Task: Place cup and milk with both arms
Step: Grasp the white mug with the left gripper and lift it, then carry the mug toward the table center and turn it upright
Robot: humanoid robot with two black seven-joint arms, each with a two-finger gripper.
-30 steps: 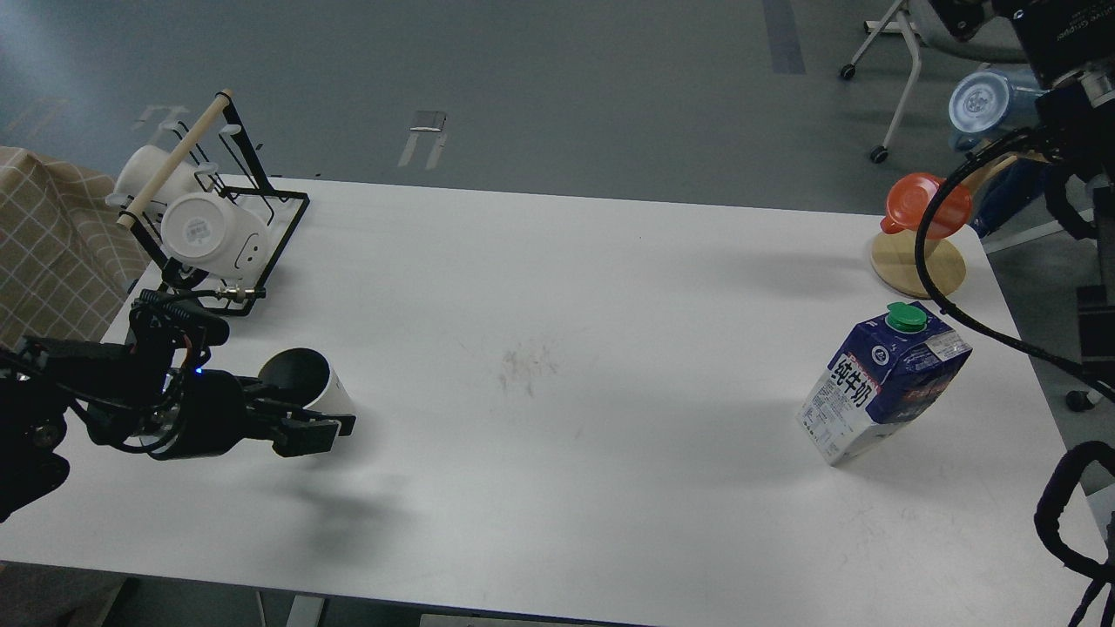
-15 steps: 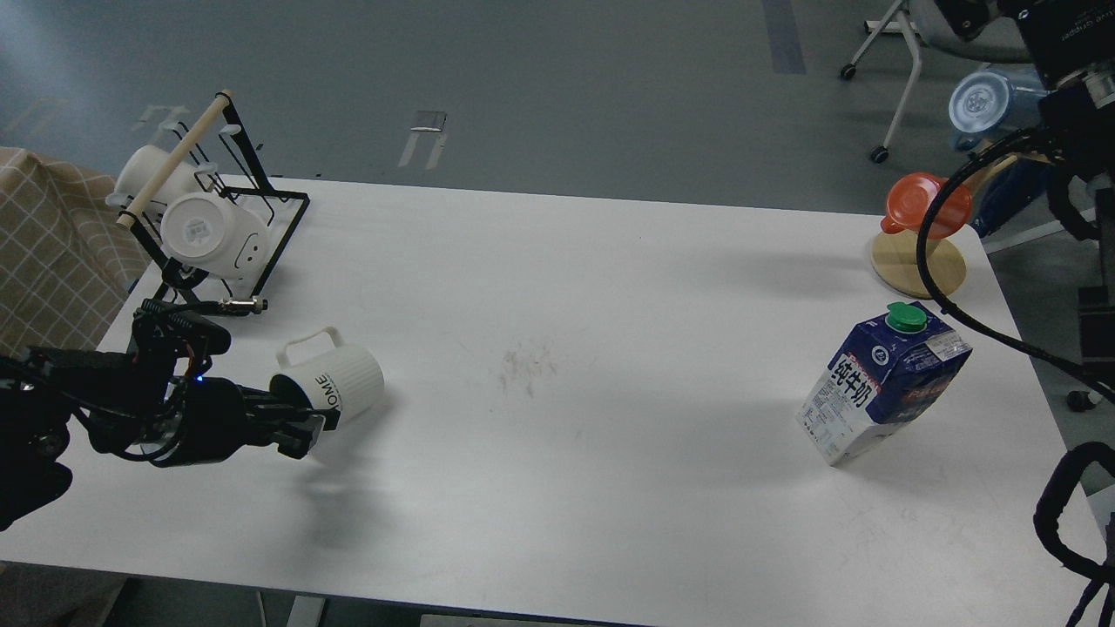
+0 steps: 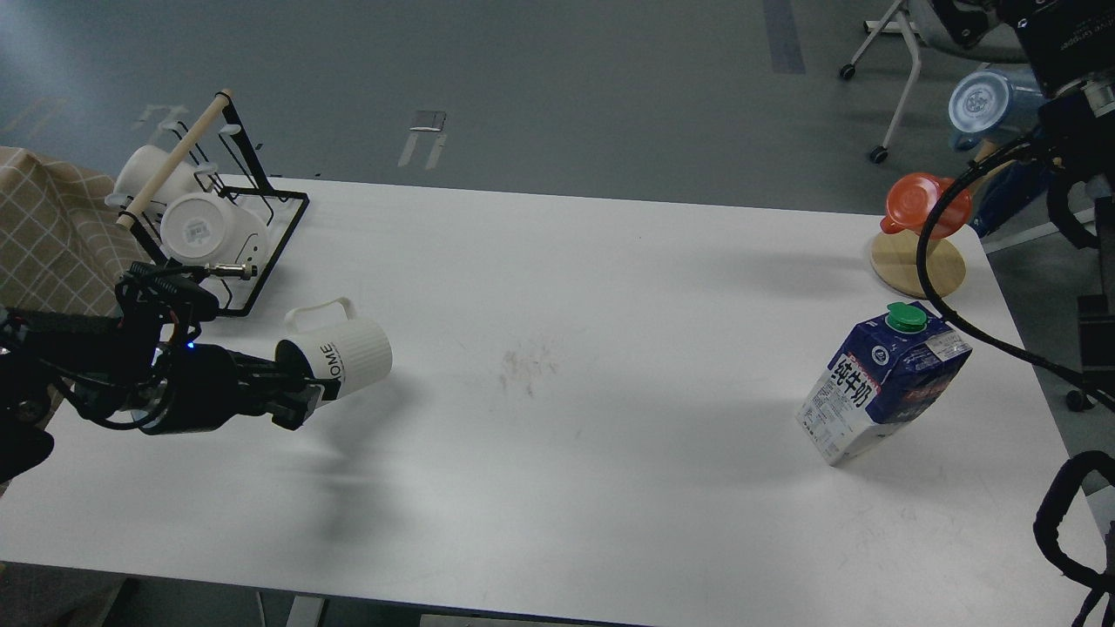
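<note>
A white ribbed cup [image 3: 348, 351] with "HOME" on it lies on its side in the air at the table's left, its handle up and its mouth toward my arm. My left gripper [image 3: 300, 394] is shut on its rim and holds it above the white table [image 3: 566, 287]. A blue milk carton [image 3: 884, 392] with a green cap stands tilted at the right. My right arm [image 3: 1067, 52] is high at the top right, far above and behind the carton. Its gripper is mostly cut off by the frame's top edge.
A black wire rack [image 3: 261, 235] with a wooden bar holds two white cups [image 3: 205, 231] at the back left. An orange mug hangs on a wooden mug stand with a round base at the back right. A black cable [image 3: 936, 296] hangs over that corner.
My left gripper has turned the cup from mouth-up to lying sideways, then lifted it and carried it a little farther from me and to the right. The carton and right arm stayed put.
</note>
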